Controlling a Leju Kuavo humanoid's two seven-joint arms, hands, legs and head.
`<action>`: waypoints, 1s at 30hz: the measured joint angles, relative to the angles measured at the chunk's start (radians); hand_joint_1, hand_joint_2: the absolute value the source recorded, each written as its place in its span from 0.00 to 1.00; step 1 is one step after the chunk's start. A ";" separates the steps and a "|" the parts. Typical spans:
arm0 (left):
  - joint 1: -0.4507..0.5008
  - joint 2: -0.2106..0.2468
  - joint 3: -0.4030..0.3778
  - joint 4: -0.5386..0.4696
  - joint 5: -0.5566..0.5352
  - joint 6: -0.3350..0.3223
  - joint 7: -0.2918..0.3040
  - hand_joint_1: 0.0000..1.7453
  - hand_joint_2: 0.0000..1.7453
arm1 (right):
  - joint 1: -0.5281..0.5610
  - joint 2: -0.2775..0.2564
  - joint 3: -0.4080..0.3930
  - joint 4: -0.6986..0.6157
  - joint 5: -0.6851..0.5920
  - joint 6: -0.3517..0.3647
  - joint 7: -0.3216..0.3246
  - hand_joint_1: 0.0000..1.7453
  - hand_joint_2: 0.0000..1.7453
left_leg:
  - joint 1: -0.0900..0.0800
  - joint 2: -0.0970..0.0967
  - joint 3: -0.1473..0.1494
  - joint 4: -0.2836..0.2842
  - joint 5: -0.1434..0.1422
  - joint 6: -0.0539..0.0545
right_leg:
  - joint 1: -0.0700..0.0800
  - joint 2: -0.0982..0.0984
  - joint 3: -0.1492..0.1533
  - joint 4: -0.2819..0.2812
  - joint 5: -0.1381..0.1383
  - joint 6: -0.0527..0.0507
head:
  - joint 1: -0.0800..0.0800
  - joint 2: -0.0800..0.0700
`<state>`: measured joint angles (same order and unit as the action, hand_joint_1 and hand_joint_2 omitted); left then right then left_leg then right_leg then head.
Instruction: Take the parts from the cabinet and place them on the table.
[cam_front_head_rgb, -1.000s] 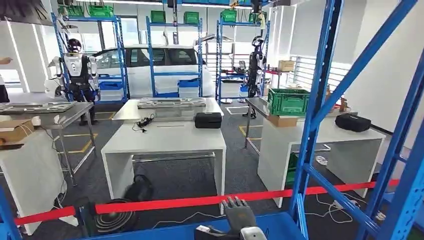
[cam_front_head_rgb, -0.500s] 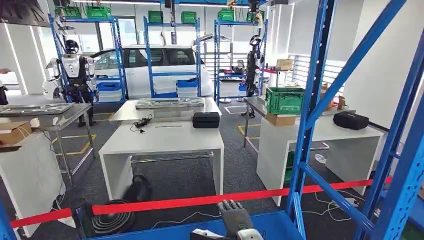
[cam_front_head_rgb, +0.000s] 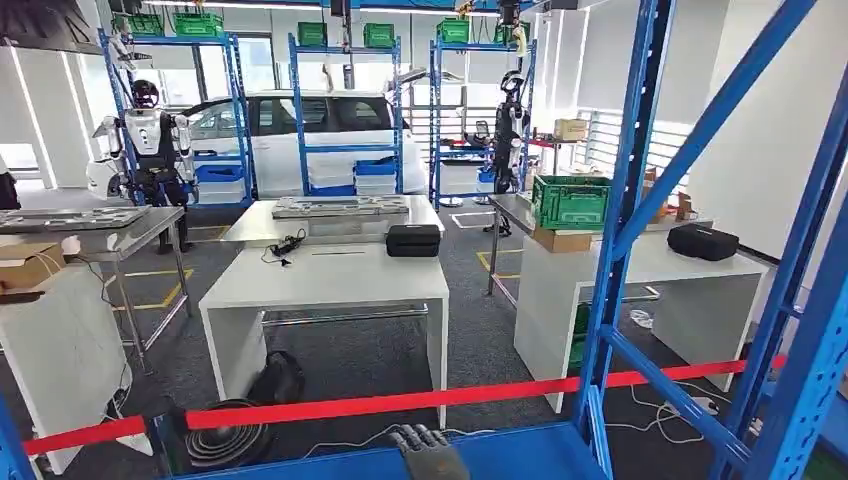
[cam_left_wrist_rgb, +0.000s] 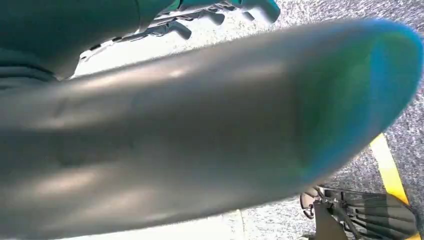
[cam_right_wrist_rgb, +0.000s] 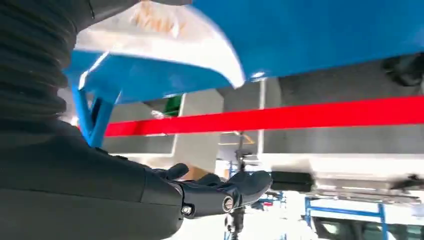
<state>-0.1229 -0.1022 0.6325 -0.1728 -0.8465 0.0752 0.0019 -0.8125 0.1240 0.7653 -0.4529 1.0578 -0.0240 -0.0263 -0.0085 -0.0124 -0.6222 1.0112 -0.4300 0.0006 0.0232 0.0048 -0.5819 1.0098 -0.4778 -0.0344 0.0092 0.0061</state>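
Right robot hand (cam_front_head_rgb: 430, 452), fingers loosely curled and empty, hovers at the blue cabinet shelf (cam_front_head_rgb: 500, 450); a blind reach risks striking it.

The white rectangular table (cam_front_head_rgb: 325, 280) carries a flat black case (cam_front_head_rgb: 413, 240) at its far right corner and a tangled black cable (cam_front_head_rgb: 286, 244) near the far edge; behind it, what seems a grey metal panel (cam_front_head_rgb: 340, 206) lies flat.

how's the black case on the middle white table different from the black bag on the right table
The black case is boxy with flat sides and square corners; the black bag is rounded and slumped. The case sits near its table's far edge, the bag on the right table's far side. Both are black and closed.
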 joint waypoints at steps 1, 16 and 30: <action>0.000 0.000 0.005 0.000 0.000 0.000 0.000 0.00 0.00 | 0.011 0.000 0.016 -0.011 -0.011 -0.002 0.005 0.00 1.00 | 0.000 0.000 0.000 0.000 0.000 0.000 | 0.000 0.000 0.000 0.000 0.000 0.000 | 0.000 0.000; 0.002 0.000 0.022 0.000 -0.003 0.009 0.000 0.00 0.00 | 0.162 -0.030 0.143 -0.167 -0.068 -0.030 0.087 0.00 1.00 | 0.000 0.000 0.000 0.000 -0.001 -0.001 | 0.000 0.000 0.000 0.000 -0.001 -0.001 | 0.000 0.000; 0.014 -0.013 0.036 0.001 -0.005 0.056 -0.011 0.00 0.00 | 0.266 -0.116 0.154 -0.266 -0.022 -0.115 0.194 0.00 1.00 | 0.000 0.001 0.000 -0.001 -0.006 -0.002 | 0.000 0.002 -0.001 -0.003 -0.003 -0.002 | 0.000 0.000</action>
<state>-0.1093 -0.1148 0.6683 -0.1720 -0.8515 0.1312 -0.0092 -0.5464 0.0080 0.9197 -0.7187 1.0357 -0.1389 0.1675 -0.0087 -0.0111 -0.6226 1.0104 -0.4362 -0.0013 0.0229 0.0066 -0.5826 1.0072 -0.4806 -0.0366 0.0095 0.0061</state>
